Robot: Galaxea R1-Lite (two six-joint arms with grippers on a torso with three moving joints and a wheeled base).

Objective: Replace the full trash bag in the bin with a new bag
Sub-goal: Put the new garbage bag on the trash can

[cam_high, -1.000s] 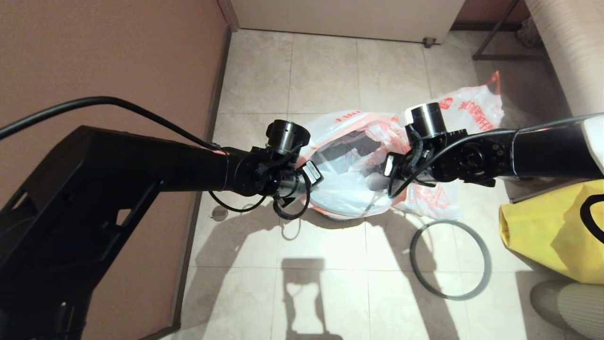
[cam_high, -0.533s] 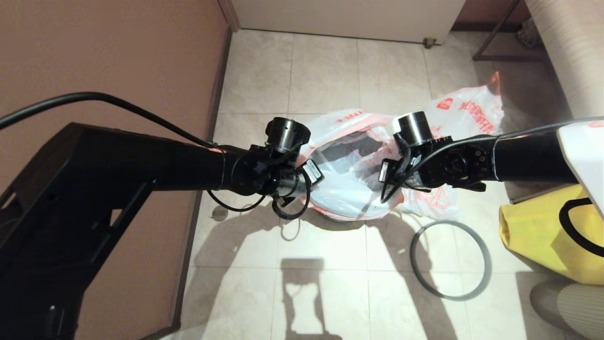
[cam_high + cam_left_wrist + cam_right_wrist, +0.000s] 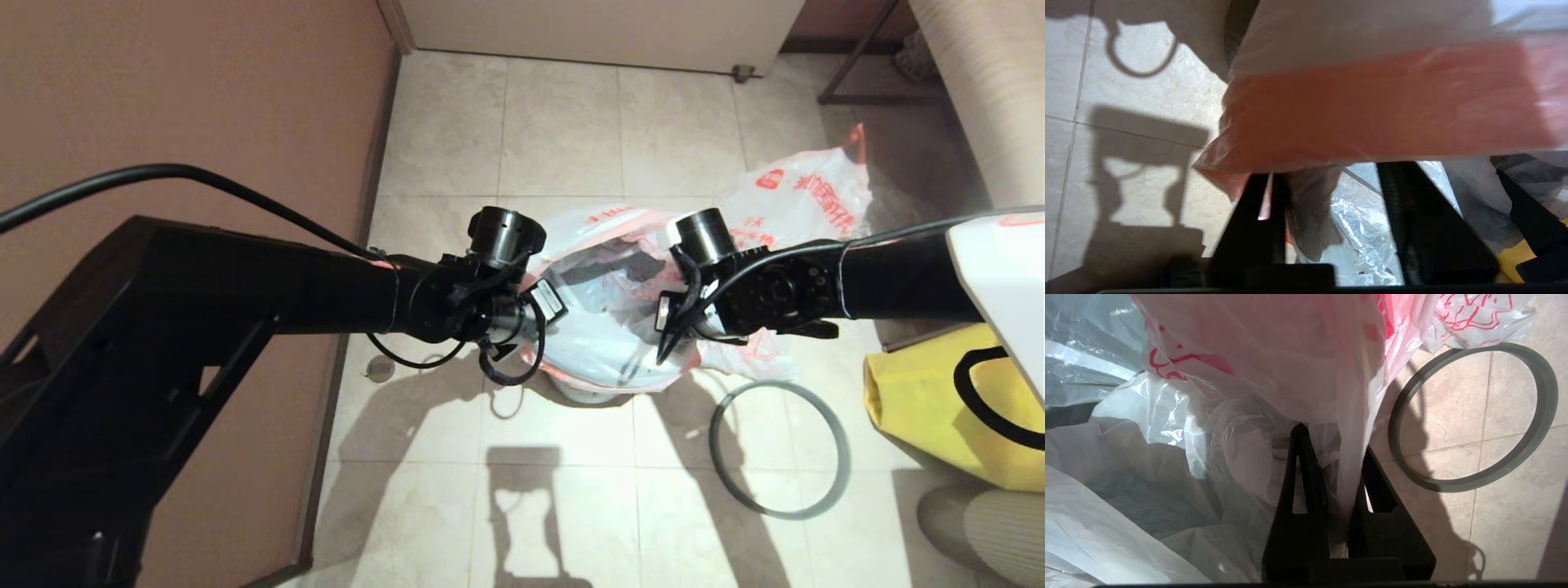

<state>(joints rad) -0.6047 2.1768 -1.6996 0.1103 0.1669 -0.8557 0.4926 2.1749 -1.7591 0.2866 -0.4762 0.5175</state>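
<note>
The step in hand is taking the full trash bag [image 3: 604,351] out of the bin [image 3: 581,398]. The bag sits in the bin with its film spilling over the sides, so that little of the bin shows beneath it. The grey ring rim [image 3: 1547,396] is already off and lies on the floor just beside the bin, on the robot's right. The new bag [image 3: 808,196] lies crumpled on the floor beyond, untouched.

Both arms reach in over the bag's mouth from either side. The right tool [image 3: 1337,457] is closed on a bunched strip of the bag's film at the edge nearest the ring. The left tool [image 3: 1327,175] stands with its fingers apart at the opposite edge: a red-printed band of the bag drapes across in front of it and a fold of film hangs between the fingers, but nothing looks pinched.

The next move probably calls for the left tool to close on that edge. Then, I judge, both arms should rise evenly so the thin film does not tear and the load clears the bin
</note>
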